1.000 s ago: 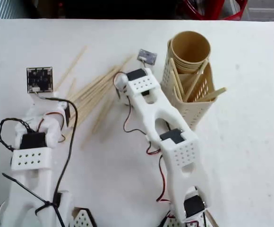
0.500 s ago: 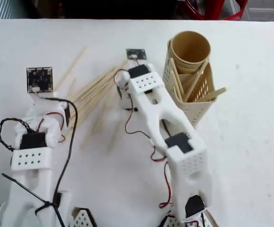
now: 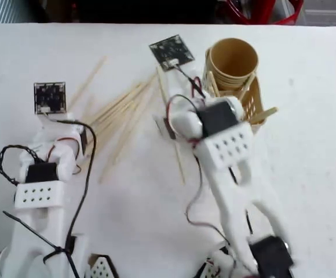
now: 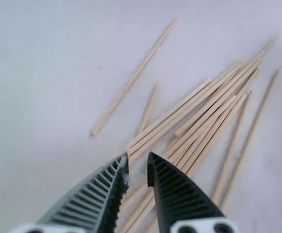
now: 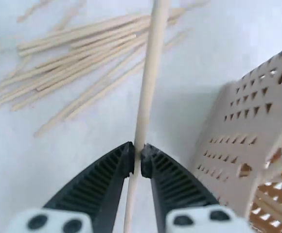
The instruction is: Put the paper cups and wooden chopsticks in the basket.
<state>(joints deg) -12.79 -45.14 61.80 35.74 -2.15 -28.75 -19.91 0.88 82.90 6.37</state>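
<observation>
Right claw (image 5: 137, 162) pinches one pale wooden chopstick (image 5: 148, 87), perforated beige plastic basket (image 5: 233, 145) beside it. Left claw (image 4: 137, 167), barely parted, hovers empty over loose wooden chopsticks (image 4: 204, 121).

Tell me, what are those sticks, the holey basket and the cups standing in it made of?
Chopsticks: apparently bare wood, since they are pale tan and matte with no sheen of varnish. Basket: likely moulded plastic, being cream and smooth, with walls pierced by regular small holes. Cups: probably paper; they are tan and matte, and their thin rims nest in a stack.

White table (image 3: 313, 191); red object (image 3: 255, 16) beyond far edge.
</observation>
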